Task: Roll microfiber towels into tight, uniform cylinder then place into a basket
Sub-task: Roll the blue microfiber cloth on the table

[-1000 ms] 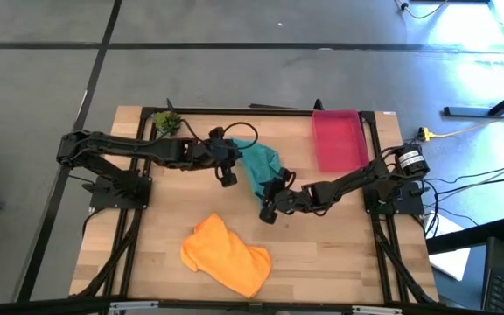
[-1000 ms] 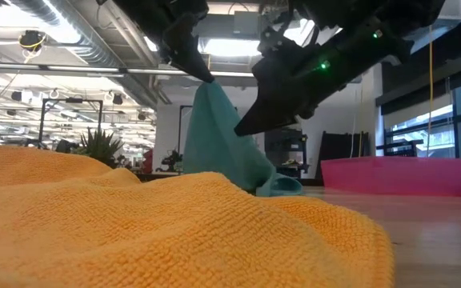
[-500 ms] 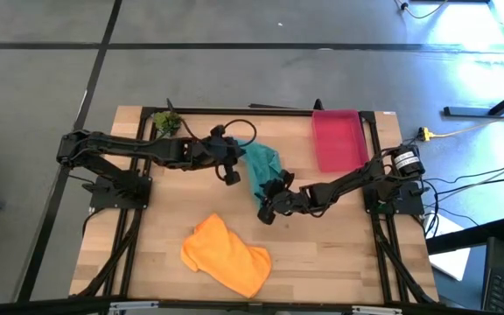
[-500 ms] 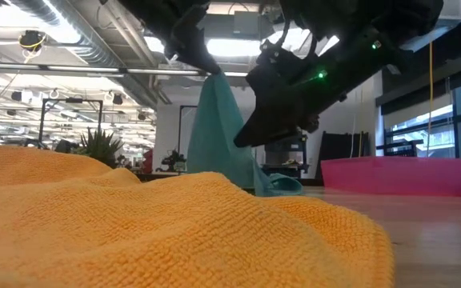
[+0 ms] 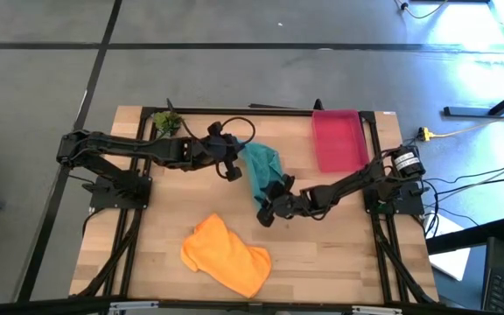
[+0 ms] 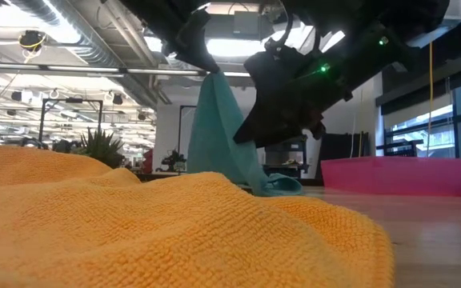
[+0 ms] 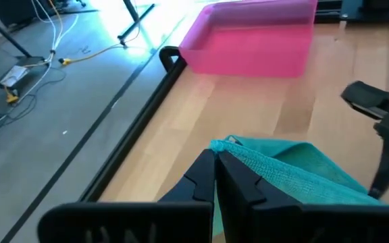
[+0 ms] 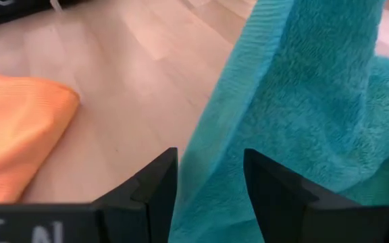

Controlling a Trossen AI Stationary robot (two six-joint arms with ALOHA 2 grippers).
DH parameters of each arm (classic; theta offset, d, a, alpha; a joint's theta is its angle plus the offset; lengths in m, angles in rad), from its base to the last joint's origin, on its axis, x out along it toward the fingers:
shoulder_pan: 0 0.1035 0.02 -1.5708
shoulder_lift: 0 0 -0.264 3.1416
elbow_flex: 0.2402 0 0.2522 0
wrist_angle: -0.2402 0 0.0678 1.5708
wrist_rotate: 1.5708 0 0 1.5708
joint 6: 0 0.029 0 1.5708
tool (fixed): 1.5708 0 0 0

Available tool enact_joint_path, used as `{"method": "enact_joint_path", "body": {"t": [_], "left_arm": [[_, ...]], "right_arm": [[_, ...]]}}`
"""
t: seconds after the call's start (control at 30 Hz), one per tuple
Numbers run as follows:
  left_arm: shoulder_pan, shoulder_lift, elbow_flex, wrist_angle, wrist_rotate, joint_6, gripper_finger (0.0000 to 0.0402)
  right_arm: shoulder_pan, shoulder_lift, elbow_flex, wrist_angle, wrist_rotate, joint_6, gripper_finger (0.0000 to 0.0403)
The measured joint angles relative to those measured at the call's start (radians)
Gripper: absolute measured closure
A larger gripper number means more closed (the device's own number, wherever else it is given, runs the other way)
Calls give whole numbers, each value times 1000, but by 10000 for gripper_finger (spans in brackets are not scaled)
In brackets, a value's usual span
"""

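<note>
I hold the teal towel up by one corner.

My left fingers (image 7: pixel 216 177) are shut tight on a corner of the teal towel (image 5: pixel 261 168), so it hangs down long and straight over the middle of the counter (image 5: pixel 339 254), its low end bunched on the wood. My right fingers (image 8: pixel 204 185) stand part open with the towel's hanging edge in the gap between them; I can't tell if they pinch it. The right arm is nearer that low end. The orange towel (image 5: pixel 226 255) lies near the front. The basket (image 5: pixel 339 140) waits at the back right.
</note>
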Motion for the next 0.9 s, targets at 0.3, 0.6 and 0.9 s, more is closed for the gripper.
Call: {"method": "enact_joint_path", "body": {"t": [0.3,0.6,0.9], "left_arm": [[0,0,0,5,-40,-7,401],[0,0,0,29,-40,-8,401],[0,0,0,32,-40,-7,401]], "right_arm": [[30,0,0,-14,-8,87,232],[51,0,0,-48,-63,156,232],[54,54,-1,-37,-87,183,241]]}}
